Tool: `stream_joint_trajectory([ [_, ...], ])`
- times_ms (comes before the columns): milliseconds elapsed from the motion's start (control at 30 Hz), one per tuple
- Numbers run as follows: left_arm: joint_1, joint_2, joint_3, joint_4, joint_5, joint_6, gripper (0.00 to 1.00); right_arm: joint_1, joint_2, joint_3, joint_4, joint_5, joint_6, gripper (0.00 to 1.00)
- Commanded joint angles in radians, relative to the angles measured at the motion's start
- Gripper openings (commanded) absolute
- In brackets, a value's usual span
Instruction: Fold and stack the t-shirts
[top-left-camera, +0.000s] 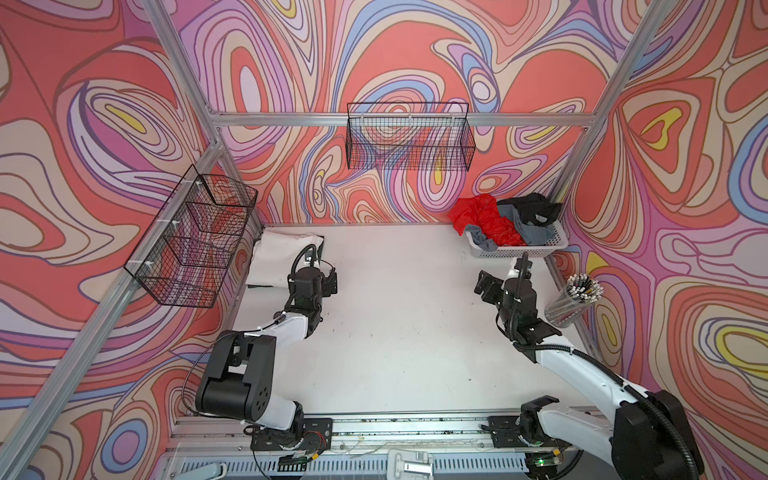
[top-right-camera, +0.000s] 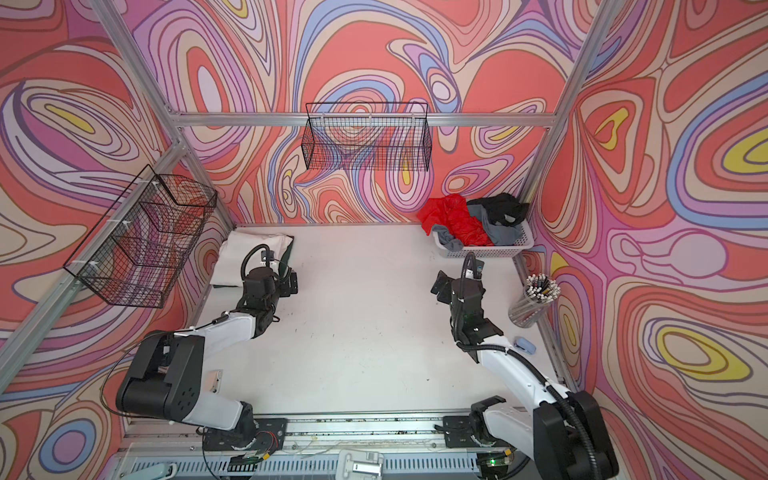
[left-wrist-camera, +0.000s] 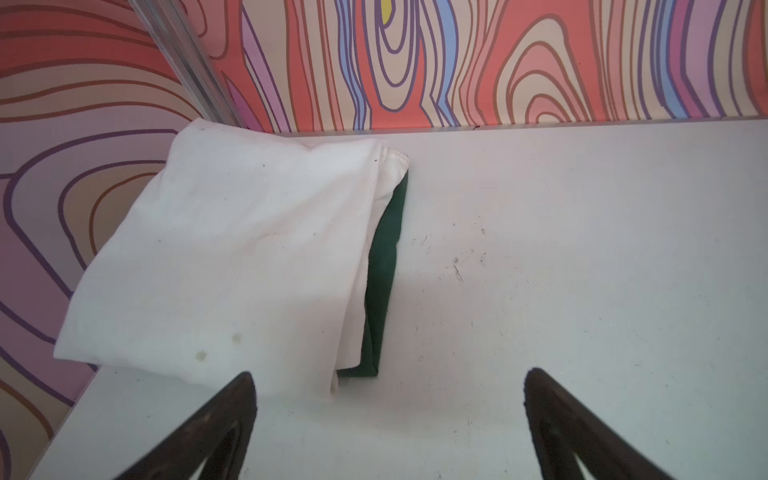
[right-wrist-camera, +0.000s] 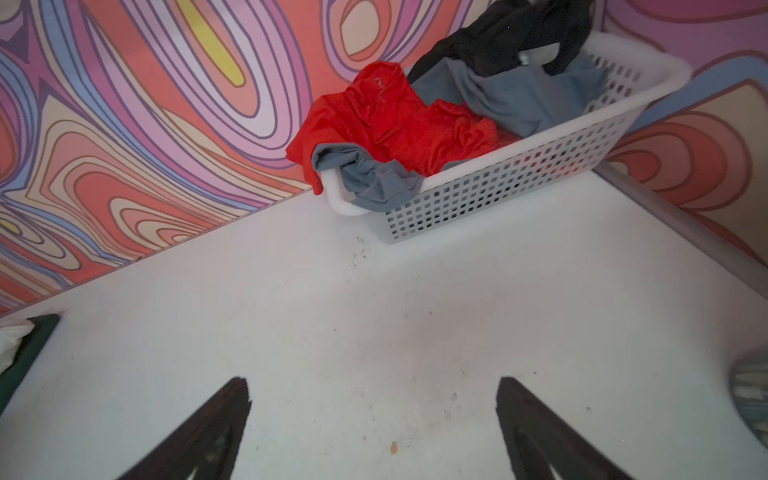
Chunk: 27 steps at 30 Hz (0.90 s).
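On the left wall hangs a black wire basket (top-left-camera: 195, 241). At about ten o'clock on the white table (top-left-camera: 395, 324), in the far left corner, a folded white t-shirt (left-wrist-camera: 232, 257) lies on top of a folded dark green t-shirt (left-wrist-camera: 384, 266). The green one shows only as a strip along the stack's edge at three o'clock.

The left gripper (left-wrist-camera: 390, 376) hangs just beside the near corner of that stack. Its jaws are spread wide and hold nothing, and its fingertips (left-wrist-camera: 245, 386) are clear of the cloth.

A second wire basket (top-left-camera: 409, 137) hangs on the back wall at twelve o'clock.

The right gripper (right-wrist-camera: 372, 380) is over bare table, also spread wide and holding nothing. It is near the white perforated plastic basket (right-wrist-camera: 519, 183) but apart from it.

That basket sits at about two o'clock, in the far right corner. It holds a crumpled red t-shirt (right-wrist-camera: 399, 124) spilling over its left rim, a grey t-shirt (right-wrist-camera: 519, 99) and a black t-shirt (right-wrist-camera: 507, 37) on the far side.

At three o'clock, by the table's edge, stands a clear cup of pencils (top-left-camera: 575, 297).
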<state>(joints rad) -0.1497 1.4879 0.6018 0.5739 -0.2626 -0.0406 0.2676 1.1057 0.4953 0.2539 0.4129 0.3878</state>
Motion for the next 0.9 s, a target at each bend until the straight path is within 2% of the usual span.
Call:
stream_joint_trajectory([
  [0, 0.003, -0.037, -0.06, 0.18, 0.002, -0.008, 1.0, -0.004, 0.019, -0.025, 0.117, 0.173, -0.107, 0.98],
  [67, 0.003, -0.062, -0.122, 0.216, -0.027, -0.05, 1.0, -0.004, 0.037, -0.021, 0.111, 0.181, -0.107, 0.98],
  [200, 0.002, -0.149, -0.237, 0.308, -0.012, -0.07, 1.0, -0.004, 0.079, -0.046, 0.16, 0.189, -0.09, 0.98],
  [300, 0.003, -0.276, -0.247, 0.107, -0.032, -0.081, 1.0, -0.004, 0.104, -0.063, 0.183, 0.214, -0.092, 0.98],
  [367, 0.002, -0.326, -0.258, 0.027, -0.055, -0.029, 1.0, -0.003, 0.104, -0.06, 0.174, 0.24, -0.103, 0.98],
  [433, 0.006, -0.308, -0.337, 0.145, -0.116, 0.004, 1.0, -0.004, 0.097, -0.09, 0.249, 0.264, -0.151, 0.98],
  [467, 0.019, -0.275, -0.392, 0.281, -0.129, 0.019, 1.0, -0.004, 0.099, -0.118, 0.305, 0.272, -0.188, 0.98],
  [533, 0.036, -0.249, -0.439, 0.424, -0.08, 0.059, 1.0, -0.004, 0.115, -0.157, 0.399, 0.318, -0.245, 0.98],
  [600, 0.064, -0.201, -0.421, 0.451, -0.067, 0.053, 1.0, -0.004, 0.139, -0.162, 0.409, 0.356, -0.254, 0.98],
  [700, 0.075, -0.201, -0.323, 0.244, 0.003, 0.047, 1.0, -0.004, 0.197, -0.186, 0.493, 0.348, -0.251, 0.98],
  [800, 0.107, -0.143, -0.255, 0.189, 0.041, 0.023, 1.0, -0.004, 0.275, -0.22, 0.644, 0.34, -0.257, 0.98],
  [867, 0.15, -0.126, -0.23, 0.133, 0.119, -0.022, 1.0, -0.004, 0.309, -0.219, 0.707, 0.332, -0.28, 0.98],
])
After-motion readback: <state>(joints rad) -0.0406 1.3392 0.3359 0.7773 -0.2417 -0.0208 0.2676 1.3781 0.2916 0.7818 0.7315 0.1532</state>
